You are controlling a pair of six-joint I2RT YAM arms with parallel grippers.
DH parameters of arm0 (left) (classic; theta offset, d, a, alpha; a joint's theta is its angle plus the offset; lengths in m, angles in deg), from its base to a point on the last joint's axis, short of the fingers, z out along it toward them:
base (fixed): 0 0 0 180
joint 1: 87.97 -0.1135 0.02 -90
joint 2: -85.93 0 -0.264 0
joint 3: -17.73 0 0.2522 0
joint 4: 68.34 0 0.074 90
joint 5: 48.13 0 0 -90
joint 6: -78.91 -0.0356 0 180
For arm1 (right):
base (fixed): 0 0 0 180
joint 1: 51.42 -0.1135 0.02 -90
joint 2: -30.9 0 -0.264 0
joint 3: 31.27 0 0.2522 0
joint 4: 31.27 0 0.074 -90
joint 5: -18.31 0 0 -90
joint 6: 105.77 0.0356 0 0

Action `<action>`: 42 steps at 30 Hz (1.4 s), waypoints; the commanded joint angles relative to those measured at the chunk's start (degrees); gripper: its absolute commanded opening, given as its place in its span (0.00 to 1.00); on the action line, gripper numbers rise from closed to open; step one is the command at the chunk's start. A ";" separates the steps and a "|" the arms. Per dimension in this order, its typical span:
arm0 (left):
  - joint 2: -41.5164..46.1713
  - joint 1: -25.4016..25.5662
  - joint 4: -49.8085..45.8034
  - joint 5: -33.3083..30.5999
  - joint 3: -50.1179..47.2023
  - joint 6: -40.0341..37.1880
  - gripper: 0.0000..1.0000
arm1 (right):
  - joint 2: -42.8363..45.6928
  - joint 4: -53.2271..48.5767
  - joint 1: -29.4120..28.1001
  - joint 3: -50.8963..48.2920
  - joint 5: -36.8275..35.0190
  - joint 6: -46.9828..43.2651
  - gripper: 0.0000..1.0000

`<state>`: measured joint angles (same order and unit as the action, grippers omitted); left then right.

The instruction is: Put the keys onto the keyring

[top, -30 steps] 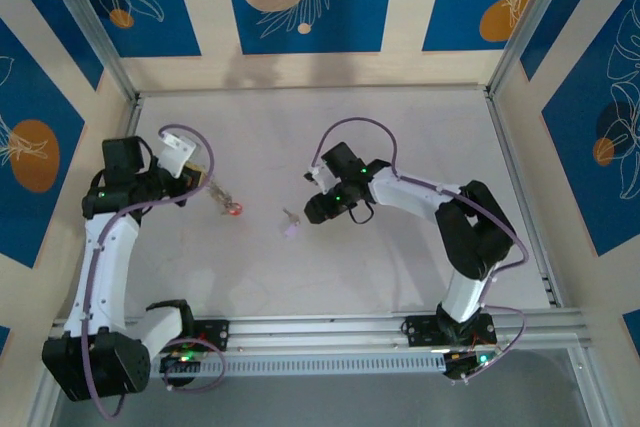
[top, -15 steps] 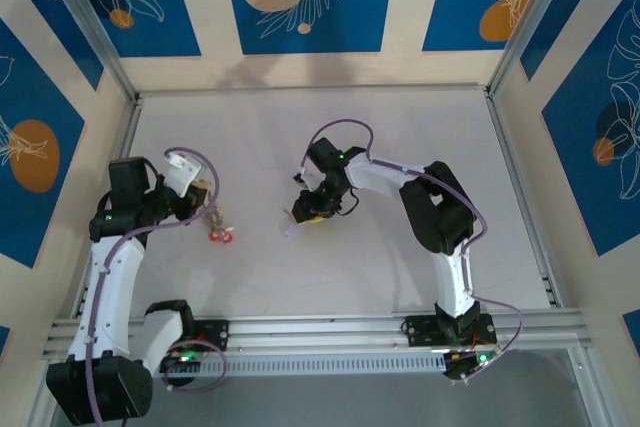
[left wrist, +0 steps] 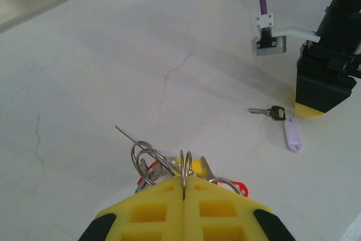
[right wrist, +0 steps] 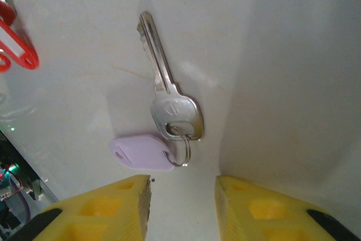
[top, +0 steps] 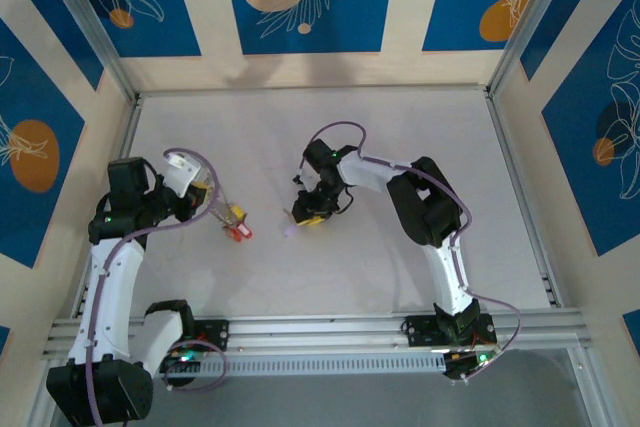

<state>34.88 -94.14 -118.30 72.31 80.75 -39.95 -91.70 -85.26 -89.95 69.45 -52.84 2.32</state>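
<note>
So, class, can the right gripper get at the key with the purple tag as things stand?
Probably yes: the right gripper is open just short of the key and its purple tag, only bare table between.

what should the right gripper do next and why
Probably ease the right gripper forward over the key: its jaws stand apart, and the key with its purple tag lies flat just ahead of them, not yet between them.

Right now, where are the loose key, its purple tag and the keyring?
loose key [right wrist: 176,110], right wrist view, on its silver head.
purple tag [right wrist: 141,152], right wrist view, on the tag's middle.
keyring [left wrist: 183,163], left wrist view, on the upright metal loop.
</note>
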 commanded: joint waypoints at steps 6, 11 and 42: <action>0.95 0.25 -0.26 1.43 2.34 -1.65 0.00 | -4.51 -3.66 -1.55 5.63 1.56 -0.60 0.32; 1.29 0.20 -0.42 1.49 2.17 -1.72 0.00 | -5.37 -4.91 -2.14 6.82 1.10 -1.11 0.24; -7.10 22.63 -2.16 6.70 6.58 -12.94 0.00 | 30.87 24.74 -0.43 -28.69 -7.33 -14.87 0.00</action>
<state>28.24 -73.97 -121.87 78.19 85.38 -49.94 -66.92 -69.15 -90.23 45.67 -58.47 -5.72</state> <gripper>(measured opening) 0.042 0.061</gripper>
